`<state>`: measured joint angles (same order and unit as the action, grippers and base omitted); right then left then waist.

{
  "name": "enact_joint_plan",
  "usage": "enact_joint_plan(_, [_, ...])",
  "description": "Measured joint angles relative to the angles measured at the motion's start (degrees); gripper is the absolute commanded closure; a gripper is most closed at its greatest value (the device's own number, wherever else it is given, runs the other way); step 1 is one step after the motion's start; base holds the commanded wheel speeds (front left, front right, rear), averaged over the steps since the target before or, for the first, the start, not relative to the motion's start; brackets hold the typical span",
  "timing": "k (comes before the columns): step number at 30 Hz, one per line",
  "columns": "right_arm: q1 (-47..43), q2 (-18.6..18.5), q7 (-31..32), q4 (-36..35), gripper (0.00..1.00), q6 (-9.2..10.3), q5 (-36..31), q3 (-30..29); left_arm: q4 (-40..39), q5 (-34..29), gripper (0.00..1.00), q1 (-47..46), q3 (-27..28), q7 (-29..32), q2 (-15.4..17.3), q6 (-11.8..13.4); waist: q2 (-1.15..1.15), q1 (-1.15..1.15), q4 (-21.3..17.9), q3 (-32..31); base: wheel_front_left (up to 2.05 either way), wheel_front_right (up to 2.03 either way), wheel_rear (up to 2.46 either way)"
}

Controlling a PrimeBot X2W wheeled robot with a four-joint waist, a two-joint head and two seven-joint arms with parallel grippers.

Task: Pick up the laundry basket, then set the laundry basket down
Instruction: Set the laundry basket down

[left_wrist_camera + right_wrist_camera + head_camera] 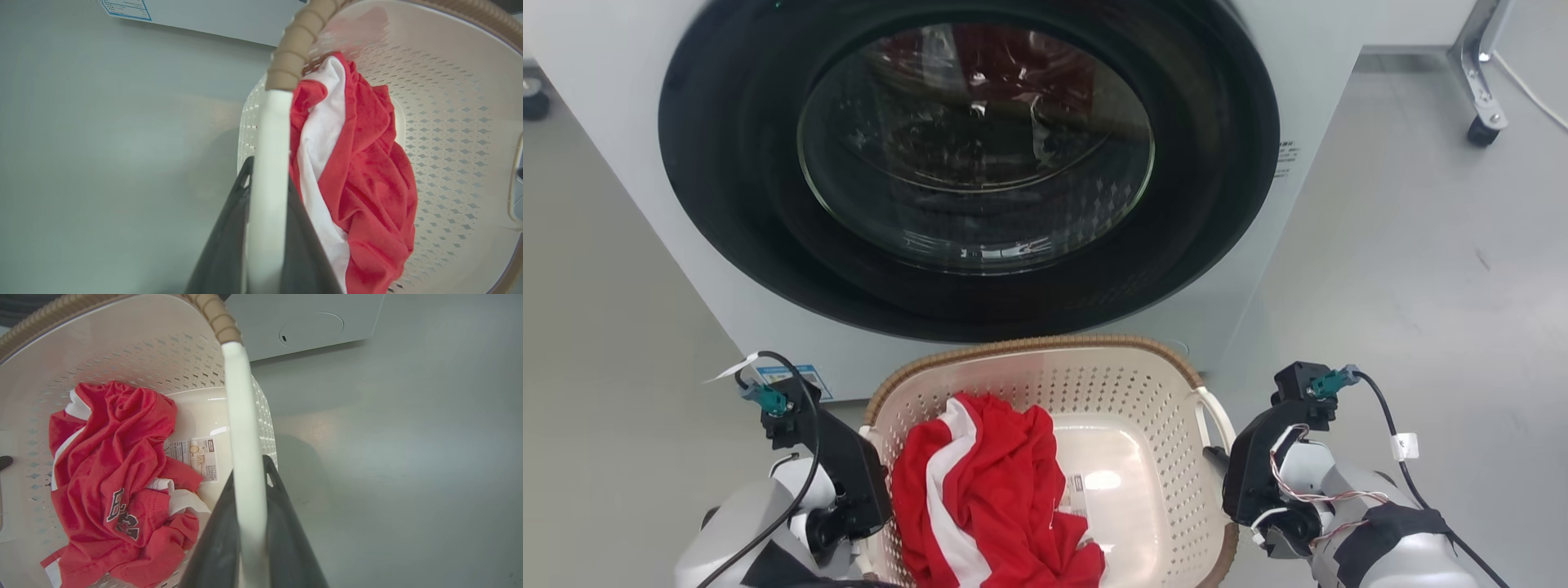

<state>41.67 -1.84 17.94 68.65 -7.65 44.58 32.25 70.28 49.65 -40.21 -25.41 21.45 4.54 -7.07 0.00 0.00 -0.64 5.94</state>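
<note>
not much legible tbh; red shirt (114,465) in the laundry basket (135,355) has dark print, looks like "E" and "2", creased; sticker (199,459) on the basket's floor and blue-edged label (792,381) at the washing machine (621,163) front's lower corner are too tiny to read

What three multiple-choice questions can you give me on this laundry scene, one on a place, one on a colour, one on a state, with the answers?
1. Where is the laundry basket?
A. In front of the washing machine, below its round door
B. On top of the machine
C. Inside the drum

2. What colours is the garment in the basket?
A. Blue and yellow
B. Red and white
C. All black

3. What is the left gripper doing?
A. Hanging open over the floor
B. Pinching the garment
C. Closed on the basket's white side handle

Answers:
1 A: the head view shows the basket on the near side of the machine, under the door.
2 B: red cloth with white panels shows in every view.
3 C: in the left wrist view, the dark fingers flank the handle on both sides.
</note>
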Motion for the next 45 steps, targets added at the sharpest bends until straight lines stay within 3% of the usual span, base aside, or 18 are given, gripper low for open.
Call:
enact_joint_plan(16, [1.5,-0.3,-6.5,-0.1,1.0,0.18,-1.3,1.1,-0.6,-3.0,1.0,-1.6,-1.6,-10.8,-0.9,0.1,0.0,0.0,0.3,7.9,0.0,0.0,0.0])
enact_joint_plan(45, [5.4,-0.7,-15.4,-1.4,1.0,1.9,-2.5,3.2,-0.9,-4.8,1.0,-4.2,-2.8,-22.7,-1.2,0.1,0.0,0.01,1.2,26.3,0.0,0.0,0.0])
